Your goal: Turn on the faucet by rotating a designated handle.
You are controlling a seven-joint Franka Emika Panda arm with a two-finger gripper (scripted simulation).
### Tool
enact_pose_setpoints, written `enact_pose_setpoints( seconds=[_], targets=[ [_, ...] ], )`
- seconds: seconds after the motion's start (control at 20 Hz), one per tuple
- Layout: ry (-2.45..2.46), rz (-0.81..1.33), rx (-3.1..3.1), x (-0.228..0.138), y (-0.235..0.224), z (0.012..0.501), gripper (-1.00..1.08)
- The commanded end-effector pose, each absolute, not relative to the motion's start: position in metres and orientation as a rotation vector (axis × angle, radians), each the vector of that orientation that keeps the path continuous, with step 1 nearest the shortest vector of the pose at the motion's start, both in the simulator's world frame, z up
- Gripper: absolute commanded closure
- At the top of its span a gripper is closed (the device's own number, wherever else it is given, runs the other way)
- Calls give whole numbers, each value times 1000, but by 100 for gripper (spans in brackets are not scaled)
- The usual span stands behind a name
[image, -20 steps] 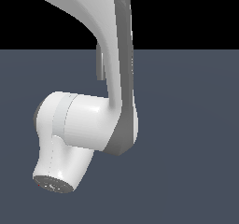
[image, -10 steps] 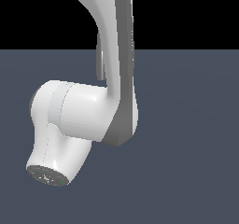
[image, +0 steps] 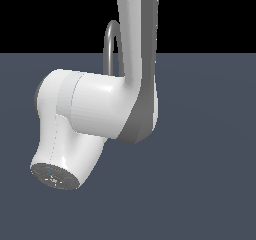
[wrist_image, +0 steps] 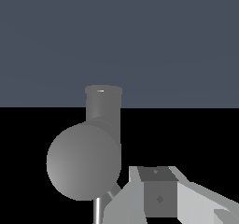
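Judging by its look, the faucet (image: 111, 46) is rigid grey metal fixed in place, so it will not give or tip, and its smooth round surfaces are likely slippery under a pinch. In the exterior view only the top arc of its gooseneck spout shows, at about 12 o'clock from the bulky white robot arm (image: 95, 109), which hides the base entirely. In the wrist view the faucet (wrist_image: 93, 143) appears close up as a rounded grey body with a short cylinder rising behind it. A thin pale rod near the picture's lower edge, at about 6 o'clock from that body, may be the handle (wrist_image: 97, 211), though too little shows to be sure. The gripper (wrist_image: 163, 197) sits just beside it; only part is visible, so I cannot tell whether the jaws are parted or closed. The best hold is probably out near the lever's free end, where a sideways push gains most leverage with little force.
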State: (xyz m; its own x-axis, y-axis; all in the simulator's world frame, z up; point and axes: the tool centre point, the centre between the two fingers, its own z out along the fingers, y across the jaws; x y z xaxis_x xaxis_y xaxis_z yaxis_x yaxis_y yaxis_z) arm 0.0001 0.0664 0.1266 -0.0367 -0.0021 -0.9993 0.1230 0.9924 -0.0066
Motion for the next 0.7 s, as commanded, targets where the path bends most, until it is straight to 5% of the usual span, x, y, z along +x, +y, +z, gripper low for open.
enact_pose_setpoints(
  seconds=[0.0, 0.65],
  targets=[
    [1570, -97, 93, 1, 67, 151, 108],
    [1572, -97, 93, -4, 26, 164, 108]
  ],
)
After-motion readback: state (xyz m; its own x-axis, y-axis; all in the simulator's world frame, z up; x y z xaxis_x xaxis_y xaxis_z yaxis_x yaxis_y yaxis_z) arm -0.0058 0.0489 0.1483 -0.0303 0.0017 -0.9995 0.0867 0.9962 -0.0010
